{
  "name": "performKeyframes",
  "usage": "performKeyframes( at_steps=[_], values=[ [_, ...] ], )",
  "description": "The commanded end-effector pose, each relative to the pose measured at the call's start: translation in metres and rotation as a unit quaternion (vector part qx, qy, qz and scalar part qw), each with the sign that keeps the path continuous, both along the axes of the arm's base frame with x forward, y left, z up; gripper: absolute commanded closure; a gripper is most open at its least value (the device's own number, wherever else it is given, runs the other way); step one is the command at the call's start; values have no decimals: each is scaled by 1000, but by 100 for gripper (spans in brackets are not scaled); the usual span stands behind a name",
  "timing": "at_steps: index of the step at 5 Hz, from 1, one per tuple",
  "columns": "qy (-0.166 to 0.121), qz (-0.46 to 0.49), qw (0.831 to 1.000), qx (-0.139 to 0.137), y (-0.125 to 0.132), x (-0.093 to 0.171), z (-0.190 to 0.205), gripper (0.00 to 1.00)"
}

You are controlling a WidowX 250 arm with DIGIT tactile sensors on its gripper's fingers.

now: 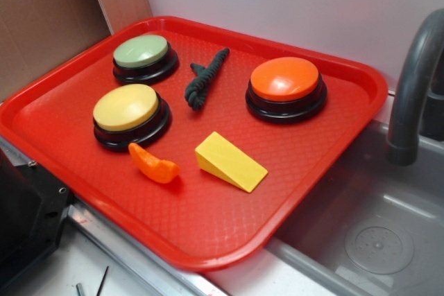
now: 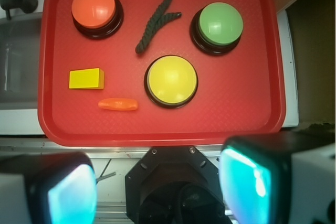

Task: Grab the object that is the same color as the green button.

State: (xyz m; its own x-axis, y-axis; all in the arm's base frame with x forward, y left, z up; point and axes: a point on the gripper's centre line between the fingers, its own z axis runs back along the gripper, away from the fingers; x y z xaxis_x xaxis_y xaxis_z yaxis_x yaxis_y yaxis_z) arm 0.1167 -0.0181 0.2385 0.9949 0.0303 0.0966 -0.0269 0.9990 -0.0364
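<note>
Hovering: end effector [image 2: 157,187] spread wide | green rope toy [image 2: 155,20] untouched | no legible writing

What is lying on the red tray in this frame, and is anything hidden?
On the red tray: green button, yellow button, orange button, dark green rope toy, orange curved piece and yellow wedge. The tray beneath each is covered; nothing is stacked.

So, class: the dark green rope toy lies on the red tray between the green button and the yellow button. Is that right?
Not quite. The rope toy lies on the red tray between the green button and the orange button, not the yellow button; the exterior view shows it.
</note>
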Motion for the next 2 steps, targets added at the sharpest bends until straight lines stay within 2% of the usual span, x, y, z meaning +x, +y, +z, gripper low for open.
performKeyframes(
  at_steps=[1, 2],
  values=[
    [0, 0, 1000, 0, 0, 0, 0, 0],
    [35, 111, 993, 15, -3, 50, -21, 0]
  ],
)
